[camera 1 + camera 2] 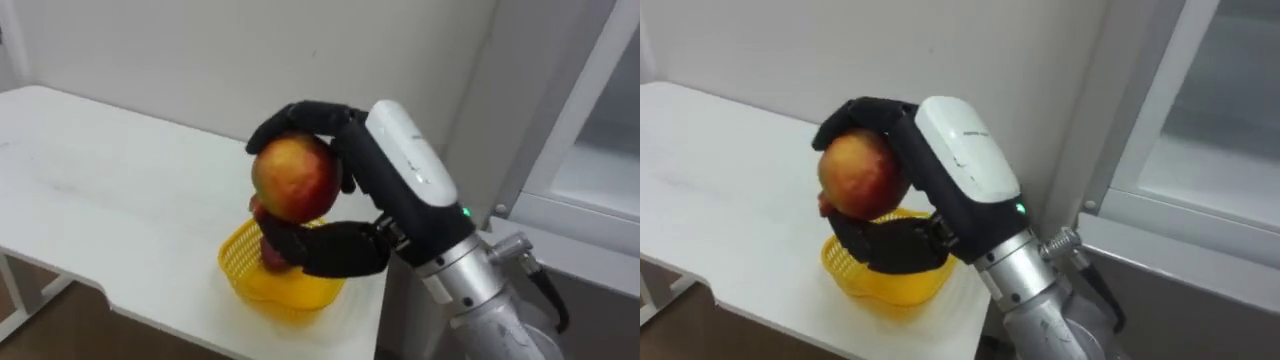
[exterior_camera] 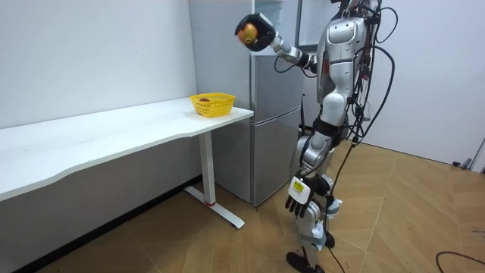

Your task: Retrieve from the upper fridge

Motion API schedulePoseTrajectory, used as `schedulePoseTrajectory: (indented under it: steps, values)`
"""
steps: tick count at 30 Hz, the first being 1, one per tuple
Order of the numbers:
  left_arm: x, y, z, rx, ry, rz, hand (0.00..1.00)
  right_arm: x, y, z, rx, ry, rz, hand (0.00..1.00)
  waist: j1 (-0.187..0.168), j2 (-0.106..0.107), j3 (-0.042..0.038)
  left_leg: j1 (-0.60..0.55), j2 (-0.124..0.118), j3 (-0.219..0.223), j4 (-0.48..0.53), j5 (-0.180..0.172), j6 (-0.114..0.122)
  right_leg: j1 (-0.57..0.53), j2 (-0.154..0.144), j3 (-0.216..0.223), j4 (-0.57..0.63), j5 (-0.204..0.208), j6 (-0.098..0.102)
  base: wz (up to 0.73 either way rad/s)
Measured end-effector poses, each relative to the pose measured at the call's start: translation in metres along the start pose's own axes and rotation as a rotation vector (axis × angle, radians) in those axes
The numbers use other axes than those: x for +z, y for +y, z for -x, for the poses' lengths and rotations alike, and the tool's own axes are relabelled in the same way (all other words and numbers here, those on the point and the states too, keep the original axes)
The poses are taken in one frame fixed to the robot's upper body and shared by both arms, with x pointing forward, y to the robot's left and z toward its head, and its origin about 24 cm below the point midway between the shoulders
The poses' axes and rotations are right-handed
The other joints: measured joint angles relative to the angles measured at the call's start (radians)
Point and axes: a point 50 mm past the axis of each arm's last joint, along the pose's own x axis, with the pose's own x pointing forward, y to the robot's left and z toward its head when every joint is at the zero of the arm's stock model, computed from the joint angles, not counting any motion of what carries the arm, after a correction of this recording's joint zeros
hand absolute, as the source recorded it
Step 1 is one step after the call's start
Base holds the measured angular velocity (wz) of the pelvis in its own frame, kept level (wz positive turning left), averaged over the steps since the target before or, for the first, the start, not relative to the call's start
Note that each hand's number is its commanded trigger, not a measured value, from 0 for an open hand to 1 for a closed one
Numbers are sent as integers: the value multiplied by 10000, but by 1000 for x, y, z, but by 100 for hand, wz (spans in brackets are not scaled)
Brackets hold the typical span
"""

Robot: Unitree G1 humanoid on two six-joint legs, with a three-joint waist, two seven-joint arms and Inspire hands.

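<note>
The right hand (image 1: pixel 410 165) covered the top and right side of the apple (image 1: pixel 293 178). Apple and hand together hid the rear wall and most of the inside of the yellow basket (image 1: pixel 285 290). A dark red item (image 1: pixel 272 256) in it showed only in part and could not be identified. The tabletop (image 1: pixel 110 200) was cut off by the left edge. In the room view the fridge (image 2: pixel 269 114) was cut off at the top edge.

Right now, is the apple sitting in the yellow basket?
No, the right hand holds the apple in the air, clear of the basket.
</note>
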Motion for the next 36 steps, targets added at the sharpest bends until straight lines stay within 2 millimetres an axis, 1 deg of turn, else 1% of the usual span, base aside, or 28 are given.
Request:
schedulePoseTrajectory:
  steps: [1,3,4,5,7,10,13,15,16,17,19,20,21,22,29,36]
  values:
    - [-1,1,0,34,68,0,0,-6,7,2,291,362,-15,100,12,-42,-4,-49,1,-39,15,3,-5,-14,6,-38,-12,0,0,10]
    - [-2,2,0,42,173,16,0,-16,15,5,692,815,-4,100,162,-78,-14,-102,-6,-35,33,3,-6,-15,9,-78,-103,2,-1,3]
    - [-1,3,0,65,172,14,0,-24,20,9,976,1201,23,100,256,-100,-30,-106,-5,-22,88,3,-6,-6,9,-87,-135,3,-2,0]
    - [1,4,0,93,135,10,0,-35,25,13,1231,1678,42,100,298,-114,-27,-135,-5,-41,146,3,-6,6,3,-126,-141,3,-2,6]
    - [3,5,0,124,76,0,0,-48,31,19,1536,2405,132,100,432,-154,-15,-191,-6,-61,172,3,-6,-6,-7,-195,-149,3,-2,8]
    - [4,6,0,142,51,-8,0,-59,35,25,1794,2993,203,100,528,-161,-9,-317,-9,-114,187,2,-7,-90,-10,-251,-160,4,-1,5]
    - [3,7,0,145,69,-20,0,-64,37,28,1897,3292,230,100,570,-161,-5,-437,-9,-182,237,1,-10,-151,-5,-300,-181,4,-2,8]
    - [4,7,0,124,68,-6,0,-68,38,30,1947,3467,185,100,631,-145,7,-458,-15,-180,236,1,-10,-151,-2,-302,-226,4,-2,0]
    - [4,7,0,119,65,-5,0,-73,39,33,2033,3712,199,100,694,-138,18,-467,-22,-181,237,1,-10,-147,-2,-292,-249,4,-2,0]
    - [5,7,0,113,40,-9,0,-79,41,36,2119,4028,179,100,766,-164,2,-489,-28,-183,243,2,-10,-147,-2,-290,-275,5,-3,0]
    - [6,8,0,116,7,-20,0,-85,42,40,2227,4343,156,100,799,-204,4,-528,-40,-217,266,1,-10,-151,-8,-301,-289,5,-3,5]
    - [6,8,0,120,1,-23,0,-86,43,41,2255,4419,165,100,801,-210,28,-534,-44,-236,269,2,-10,-150,-9,-298,-289,5,-3,6]
    - [7,9,0,128,-8,-30,0,-89,43,42,2312,4548,208,100,803,-221,84,-549,-44,-252,280,2,-10,-151,-8,-299,-289,5,-3,3]
    - [7,9,0,121,-7,-30,0,-92,43,43,2344,4646,247,100,805,-245,107,-577,-45,-256,282,2,-11,-180,-7,-292,-289,5,-3,0]
    - [8,8,0,-74,-44,-26,0,-94,39,36,2354,4573,563,100,783,-301,101,-680,-60,-325,353,2,-10,-225,-23,-399,-296,7,-5,3]
    - [10,9,0,-29,-160,-44,0,-94,39,36,2336,4571,546,100,797,-286,115,-691,-71,-327,375,3,-10,-258,-29,-388,-298,8,-7,0]
